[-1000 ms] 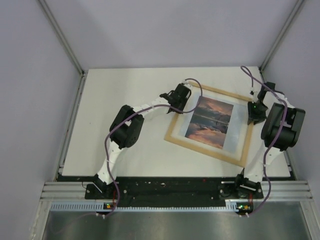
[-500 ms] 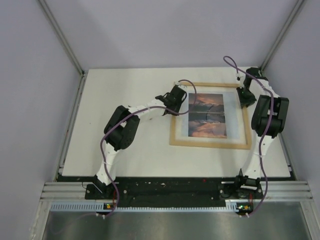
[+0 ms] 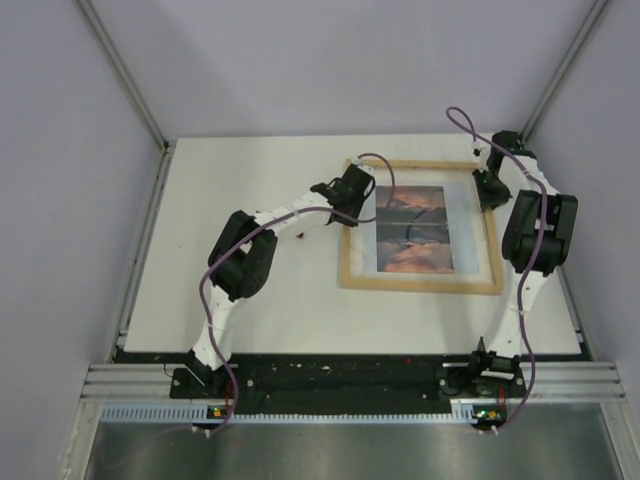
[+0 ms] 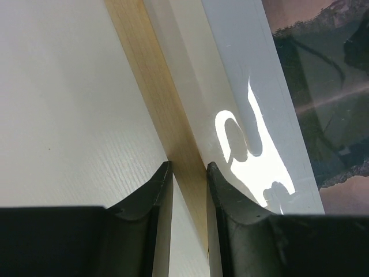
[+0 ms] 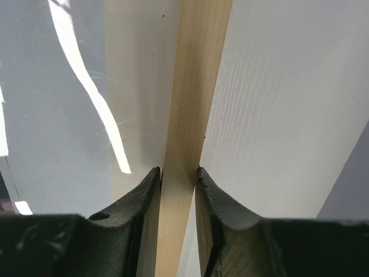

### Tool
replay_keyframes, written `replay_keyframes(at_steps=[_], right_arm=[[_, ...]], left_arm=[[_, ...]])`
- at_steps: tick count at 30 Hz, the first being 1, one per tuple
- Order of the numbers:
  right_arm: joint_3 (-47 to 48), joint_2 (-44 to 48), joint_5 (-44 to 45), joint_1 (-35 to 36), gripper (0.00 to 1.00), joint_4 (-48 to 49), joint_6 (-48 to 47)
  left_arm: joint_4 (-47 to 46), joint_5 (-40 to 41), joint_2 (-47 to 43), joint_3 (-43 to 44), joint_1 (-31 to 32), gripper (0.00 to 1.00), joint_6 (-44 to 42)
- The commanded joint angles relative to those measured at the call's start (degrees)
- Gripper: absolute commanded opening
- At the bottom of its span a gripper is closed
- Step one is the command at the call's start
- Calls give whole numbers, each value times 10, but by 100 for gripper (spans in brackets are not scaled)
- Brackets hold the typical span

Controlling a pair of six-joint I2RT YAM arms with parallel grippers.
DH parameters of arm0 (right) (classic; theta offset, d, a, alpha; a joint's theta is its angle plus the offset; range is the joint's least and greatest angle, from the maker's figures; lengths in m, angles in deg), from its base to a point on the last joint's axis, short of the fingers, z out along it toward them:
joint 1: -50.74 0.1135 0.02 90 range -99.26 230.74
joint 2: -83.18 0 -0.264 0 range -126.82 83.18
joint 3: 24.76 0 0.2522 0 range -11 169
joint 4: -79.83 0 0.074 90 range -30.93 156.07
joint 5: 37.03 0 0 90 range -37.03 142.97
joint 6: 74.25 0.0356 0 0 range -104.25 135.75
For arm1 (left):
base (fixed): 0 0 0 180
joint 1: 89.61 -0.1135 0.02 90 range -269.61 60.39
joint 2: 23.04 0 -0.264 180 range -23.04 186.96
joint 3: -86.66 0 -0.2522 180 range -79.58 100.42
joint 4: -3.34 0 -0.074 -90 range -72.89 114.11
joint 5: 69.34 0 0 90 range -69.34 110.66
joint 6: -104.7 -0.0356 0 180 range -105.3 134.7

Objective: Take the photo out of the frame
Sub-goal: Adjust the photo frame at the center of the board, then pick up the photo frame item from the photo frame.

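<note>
Grasp stage: left and right jaws pinch opposite rails of the frame (image 3: 420,286); next, probably lift it off, exposing the photo (image 3: 415,240).

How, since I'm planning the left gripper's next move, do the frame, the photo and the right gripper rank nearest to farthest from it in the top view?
1. the frame: its left rail sits between the fingers of the left gripper.
2. the photo: just to the right.
3. right gripper: across, on the right rail.

Worktop (image 3: 220,190) left of frame (image 3: 420,286) open for you. Right side tight: your right arm (image 3: 540,235) boxed between frame edge and side wall (image 3: 610,130).
</note>
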Motion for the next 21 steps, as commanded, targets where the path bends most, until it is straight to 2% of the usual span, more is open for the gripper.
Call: replay_keyframes(at_steps=[1, 13, 21], right_arm=[[61, 76, -36, 25, 0, 20, 11], [128, 129, -20, 68, 0, -44, 39], [108, 128, 4, 145, 0, -55, 69]], left_arm=[[-22, -56, -42, 53, 10, 0, -36], [-17, -51, -118, 28, 0, 0, -60], [-18, -53, -222, -90, -52, 0, -107]])
